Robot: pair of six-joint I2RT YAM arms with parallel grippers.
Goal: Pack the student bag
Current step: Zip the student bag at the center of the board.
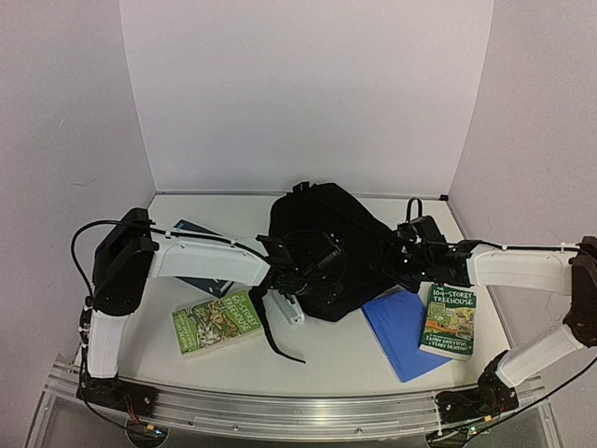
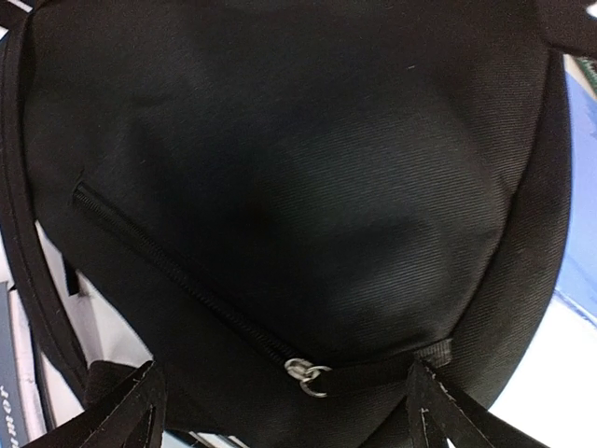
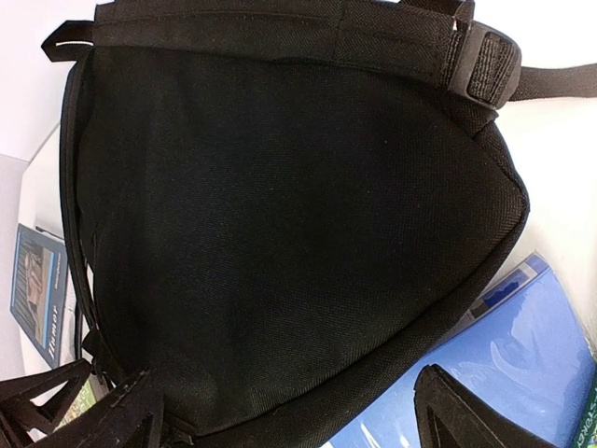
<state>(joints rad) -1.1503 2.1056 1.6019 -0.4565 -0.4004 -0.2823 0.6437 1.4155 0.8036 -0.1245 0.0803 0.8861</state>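
The student bag (image 1: 322, 233), a large soft black backpack, lies in the middle of the table with a strap trailing toward the near edge. My left gripper (image 1: 300, 263) hovers over its left side, jaws wide open. In the left wrist view the bag (image 2: 298, 187) fills the frame, and a metal zip pull (image 2: 308, 376) lies between the fingertips (image 2: 126, 411). My right gripper (image 1: 403, 252) is at the bag's right edge, also open. In the right wrist view the bag (image 3: 280, 215) lies ahead of the spread fingers (image 3: 462, 415). Neither gripper holds anything.
A green book (image 1: 216, 322) lies near left of the bag, next to a white object (image 1: 291, 310). A blue folder (image 1: 406, 331) and a green Treehouse book (image 1: 448, 320) lie to the right. A dark blue book (image 1: 191, 229) sits partly under the left arm.
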